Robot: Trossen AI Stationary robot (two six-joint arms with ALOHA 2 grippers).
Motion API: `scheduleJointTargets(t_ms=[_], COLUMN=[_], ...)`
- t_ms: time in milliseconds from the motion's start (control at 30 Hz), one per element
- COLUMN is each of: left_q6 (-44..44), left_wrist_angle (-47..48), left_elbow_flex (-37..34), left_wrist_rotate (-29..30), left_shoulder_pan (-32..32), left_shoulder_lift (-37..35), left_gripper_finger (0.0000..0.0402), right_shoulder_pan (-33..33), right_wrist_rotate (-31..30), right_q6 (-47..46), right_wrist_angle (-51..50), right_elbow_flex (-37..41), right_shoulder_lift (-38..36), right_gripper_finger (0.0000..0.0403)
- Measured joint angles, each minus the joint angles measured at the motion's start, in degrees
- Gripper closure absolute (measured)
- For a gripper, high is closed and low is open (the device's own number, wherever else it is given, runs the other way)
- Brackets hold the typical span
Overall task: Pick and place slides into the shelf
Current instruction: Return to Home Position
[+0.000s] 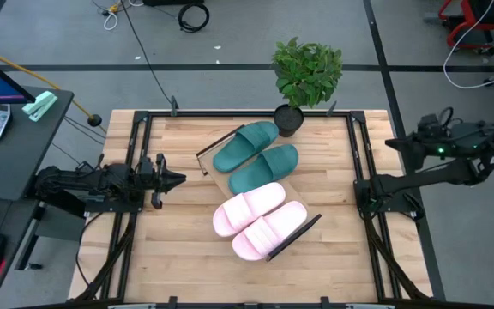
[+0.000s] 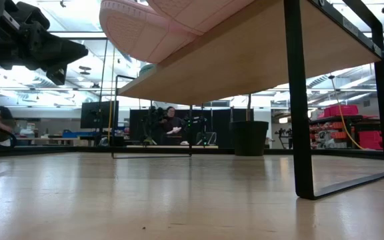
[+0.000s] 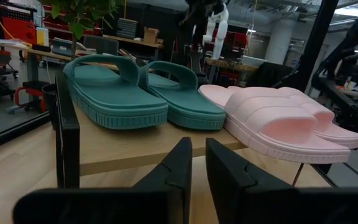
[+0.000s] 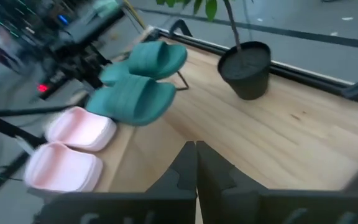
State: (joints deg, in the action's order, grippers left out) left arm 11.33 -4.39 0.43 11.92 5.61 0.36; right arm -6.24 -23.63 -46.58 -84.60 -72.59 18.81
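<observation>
All four slides were found on the shelf [image 1: 219, 183]. The shelf was set slantwise at the middle of the surface [image 1: 178, 249], its long axis running from 11 o'clock to 5 o'clock in the high view, with a thin black bar at each short end. The two teal slides [image 1: 245, 144] were laid side by side, touching, on the 11 o'clock half. The two pink slides [image 1: 249, 209] were laid likewise on the 5 o'clock half, just beside the teal pair. All four were seen strap-up on the board. In the low view a pink sole was noted overhanging the board's edge.

The left tool [image 1: 181, 179] was held at 9 o'clock of the shelf, over the surface and apart from the shelf, pointed toward 3 o'clock. Its fingers [image 3: 179, 174] were drawn close together with only a narrow slit between them, and nothing was pinched.

The right tool [image 4: 196, 149] was held by the 3 o'clock edge of the surface, well apart from the shelf. Its fingers were pressed together, and nothing was held.

A potted plant [image 1: 288, 118] was recorded at the 12 o'clock edge of the surface, just beside the end of the farther teal slide. A person [image 2: 172, 124] was noted in the room beyond
</observation>
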Motion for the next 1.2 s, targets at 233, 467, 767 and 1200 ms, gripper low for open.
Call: scheduleJointTargets(t_ms=[233, 467, 767, 1200], left_q6=[-0.02, -0.02, -0.04, -0.03], left_wrist_angle=[-0.30, -0.13, 0.11, -0.06], left_elbow_flex=[0.00, 0.00, 0.00, 0.00], left_wrist_rotate=[-0.09, -0.11, -0.15, -0.17], left_shoulder_pan=[0.00, 0.00, -0.02, 0.00], left_shoulder_lift=[0.00, 0.00, 0.37, 1.14], left_gripper_finger=[0.0358, 0.0352, 0.0355, 0.0358], right_shoulder_pan=[0.02, 0.26, 0.55, 0.87], right_wrist_rotate=[1.27, 4.78, 10.35, 16.72], right_q6=[1.37, 4.81, 11.44, 16.22], right_wrist_angle=[4.63, 3.09, 18.16, 56.78], right_elbow_flex=[9.80, 12.44, 17.53, 40.38], right_shoulder_lift=[-14.33, -18.34, -18.67, -18.76], right_gripper_finger=[0.0403, 0.0403, 0.0403, 0.0403])
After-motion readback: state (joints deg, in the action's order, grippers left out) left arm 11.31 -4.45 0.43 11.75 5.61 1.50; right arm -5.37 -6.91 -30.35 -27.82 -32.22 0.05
